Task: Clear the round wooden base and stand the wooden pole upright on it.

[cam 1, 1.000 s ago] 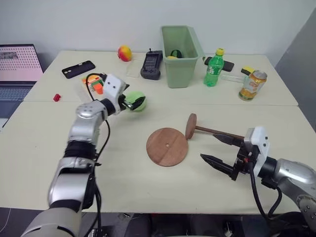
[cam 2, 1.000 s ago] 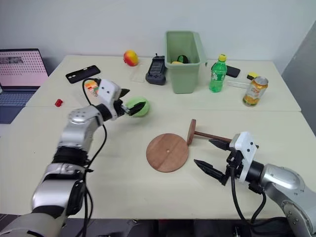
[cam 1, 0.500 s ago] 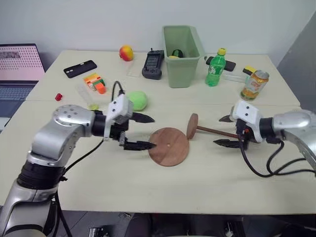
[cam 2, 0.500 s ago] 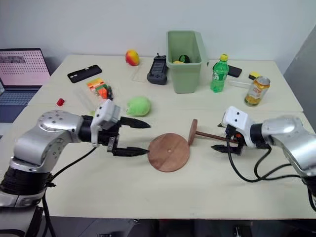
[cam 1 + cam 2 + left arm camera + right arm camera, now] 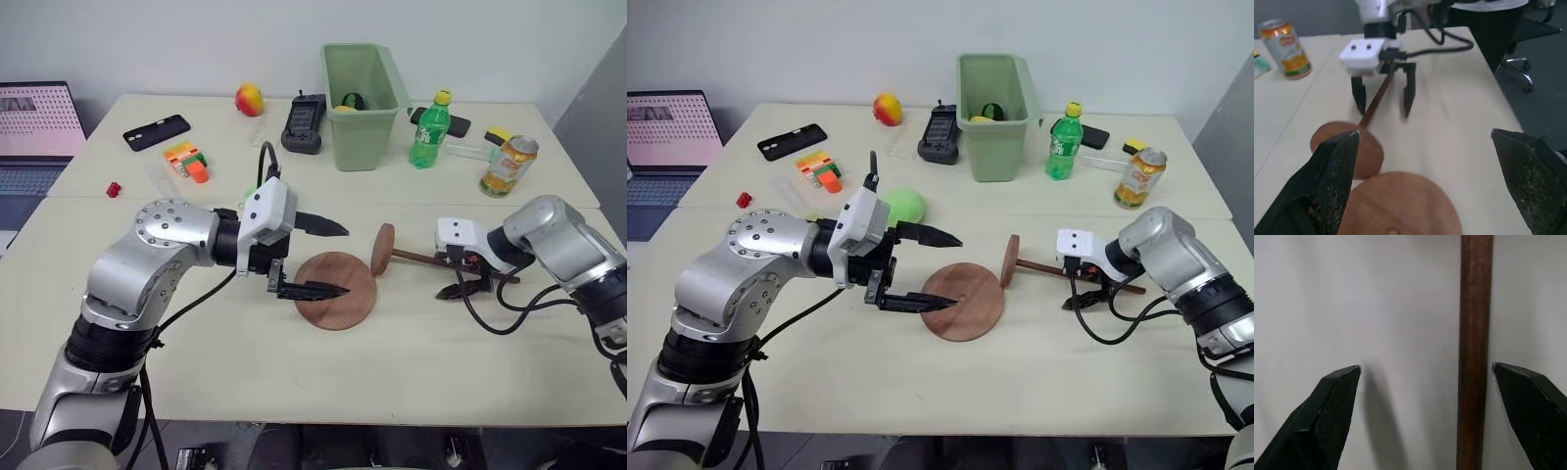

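The round wooden base (image 5: 338, 294) lies flat at the table's middle, its top bare, and also shows in the left wrist view as the base (image 5: 1400, 208). The wooden pole (image 5: 423, 258) lies on its side just right of it, its end disc (image 5: 381, 250) on edge near the base. My left gripper (image 5: 338, 259) is open and points right, its lower finger over the base's left edge. My right gripper (image 5: 1383, 104) is open and points down, straddling the pole's rod (image 5: 1474, 357), which runs between its fingers (image 5: 1334, 416) without being gripped.
A green ball (image 5: 904, 207) rests behind my left hand. At the back stand a green bin (image 5: 358, 93), a green bottle (image 5: 426, 132), a can (image 5: 505, 166), a black handset (image 5: 302, 125), a phone (image 5: 157, 132), a fruit (image 5: 248, 99) and coloured blocks (image 5: 186, 162). A laptop (image 5: 29, 127) sits far left.
My left gripper drew back from the green ball and swung right, over the base's edge. My right gripper moved forward, tipped downward and now straddles the rod.
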Motion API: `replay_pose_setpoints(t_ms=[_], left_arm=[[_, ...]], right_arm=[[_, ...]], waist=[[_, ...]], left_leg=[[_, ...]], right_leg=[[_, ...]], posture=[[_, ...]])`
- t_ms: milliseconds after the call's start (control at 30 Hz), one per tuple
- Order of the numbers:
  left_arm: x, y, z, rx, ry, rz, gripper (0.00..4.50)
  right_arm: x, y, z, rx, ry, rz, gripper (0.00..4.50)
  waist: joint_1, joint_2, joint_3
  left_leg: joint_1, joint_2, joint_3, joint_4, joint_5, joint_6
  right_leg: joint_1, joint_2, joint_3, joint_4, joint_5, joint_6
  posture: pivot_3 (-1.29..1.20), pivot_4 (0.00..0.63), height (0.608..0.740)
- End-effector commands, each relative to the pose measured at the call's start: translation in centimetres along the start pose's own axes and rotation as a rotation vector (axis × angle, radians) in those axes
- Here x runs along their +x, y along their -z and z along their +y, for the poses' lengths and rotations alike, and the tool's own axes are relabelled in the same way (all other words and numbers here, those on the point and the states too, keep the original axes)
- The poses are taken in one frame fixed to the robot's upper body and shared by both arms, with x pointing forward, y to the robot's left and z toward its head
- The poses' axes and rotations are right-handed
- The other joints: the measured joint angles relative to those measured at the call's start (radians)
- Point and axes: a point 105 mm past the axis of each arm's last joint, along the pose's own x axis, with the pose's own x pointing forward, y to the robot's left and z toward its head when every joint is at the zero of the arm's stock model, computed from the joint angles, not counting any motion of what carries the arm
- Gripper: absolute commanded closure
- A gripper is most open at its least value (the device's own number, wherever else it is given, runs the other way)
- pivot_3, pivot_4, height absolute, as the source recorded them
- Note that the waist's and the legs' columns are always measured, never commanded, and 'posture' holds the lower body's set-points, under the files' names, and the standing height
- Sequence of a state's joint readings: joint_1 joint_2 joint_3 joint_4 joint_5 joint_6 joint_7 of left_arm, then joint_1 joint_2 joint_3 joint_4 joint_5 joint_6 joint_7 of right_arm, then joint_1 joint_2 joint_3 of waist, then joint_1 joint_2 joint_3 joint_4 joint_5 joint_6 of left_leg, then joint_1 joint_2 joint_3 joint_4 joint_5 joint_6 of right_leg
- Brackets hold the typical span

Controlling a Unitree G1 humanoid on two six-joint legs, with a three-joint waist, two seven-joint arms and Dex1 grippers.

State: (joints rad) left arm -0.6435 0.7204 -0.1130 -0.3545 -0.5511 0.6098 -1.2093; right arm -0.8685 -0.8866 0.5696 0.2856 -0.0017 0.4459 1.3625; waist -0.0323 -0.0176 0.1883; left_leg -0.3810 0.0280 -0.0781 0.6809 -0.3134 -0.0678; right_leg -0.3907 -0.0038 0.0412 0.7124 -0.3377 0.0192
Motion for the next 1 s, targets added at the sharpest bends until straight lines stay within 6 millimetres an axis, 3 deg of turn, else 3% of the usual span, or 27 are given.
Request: replay_pose_setpoints(t_ms=[33, 400, 567, 767, 800, 867, 933, 1000], left_arm=[[-0.2, -1.2, -0.5, 0.043, 0.005, -0.017, 0.00], [-0.1, -1.3, -0.9, 0.043, 0.033, -0.012, 0.00], [-0.1, -1.2, -1.3, 0.036, 0.049, 0.001, 0.00], [-0.3, -1.0, -1.6, 0.028, 0.066, 0.016, 0.00], [-0.4, -1.0, -1.6, 0.019, 0.060, 0.012, 0.00], [-0.9, -0.5, -2.2, -0.013, 0.048, 0.006, 0.00], [-1.6, 0.2, -3.2, -0.091, -0.010, -0.027, 0.00], [-2.0, 1.1, -4.7, -0.203, -0.072, -0.067, 0.00]], right_arm=[[-1.4, -1.0, -0.9, -0.023, 0.029, -0.018, 0.78], [-1.5, -1.4, -1.5, -0.017, 0.031, -0.028, 3.00], [-1.6, -1.3, -1.3, -0.006, 0.026, -0.032, 4.23], [-2.0, -2.7, -1.2, 0.009, 0.003, -0.072, 4.28], [-2.3, -3.4, -1.3, 0.022, 0.004, -0.107, 4.28], [-3.6, -7.3, -1.4, 0.072, -0.002, -0.317, 4.28], [-5.4, -11.6, -1.0, 0.078, 0.011, -0.597, 4.28], [-7.0, -14.6, -0.9, 0.161, 0.060, -0.852, 4.28]], waist=[[0.000, 0.000, 0.000], [0.000, 0.000, 0.000], [0.000, 0.000, 0.000], [0.000, 0.000, 0.000], [-0.001, 0.000, 0.000], [-0.004, 0.000, 0.000], [-0.020, 0.001, 0.000], [-0.036, 0.001, 0.000]], left_leg=[[0.000, 0.000, 0.000, 0.000, 0.001, -0.001], [0.000, 0.000, 0.000, 0.000, 0.001, -0.002], [0.000, 0.000, 0.000, 0.000, 0.001, -0.002], [0.000, 0.000, 0.000, 0.000, 0.001, -0.002], [0.000, 0.000, 0.000, 0.000, 0.001, -0.002], [0.000, 0.000, 0.000, 0.000, 0.001, -0.002], [0.000, 0.001, 0.000, 0.000, 0.001, -0.002], [0.000, 0.002, -0.002, -0.001, 0.001, -0.002]], right_leg=[[0.000, 0.000, 0.000, 0.000, 0.000, 0.000], [0.000, 0.000, 0.000, 0.000, 0.000, 0.000], [0.000, 0.000, 0.000, 0.000, 0.000, 0.000], [0.000, 0.000, 0.000, 0.000, 0.000, 0.000], [0.000, 0.000, 0.000, 0.000, 0.000, 0.000], [0.000, 0.000, 0.000, 0.000, 0.000, 0.000], [-0.001, 0.001, 0.001, 0.001, 0.000, 0.000], [-0.001, 0.001, 0.001, 0.001, 0.000, 0.000]], posture=[[0.00, 0.150, 0.740], [0.00, 0.150, 0.740], [0.00, 0.150, 0.740], [0.00, 0.150, 0.740], [0.00, 0.150, 0.740], [0.00, 0.150, 0.740], [0.00, 0.150, 0.740], [0.00, 0.150, 0.740]])
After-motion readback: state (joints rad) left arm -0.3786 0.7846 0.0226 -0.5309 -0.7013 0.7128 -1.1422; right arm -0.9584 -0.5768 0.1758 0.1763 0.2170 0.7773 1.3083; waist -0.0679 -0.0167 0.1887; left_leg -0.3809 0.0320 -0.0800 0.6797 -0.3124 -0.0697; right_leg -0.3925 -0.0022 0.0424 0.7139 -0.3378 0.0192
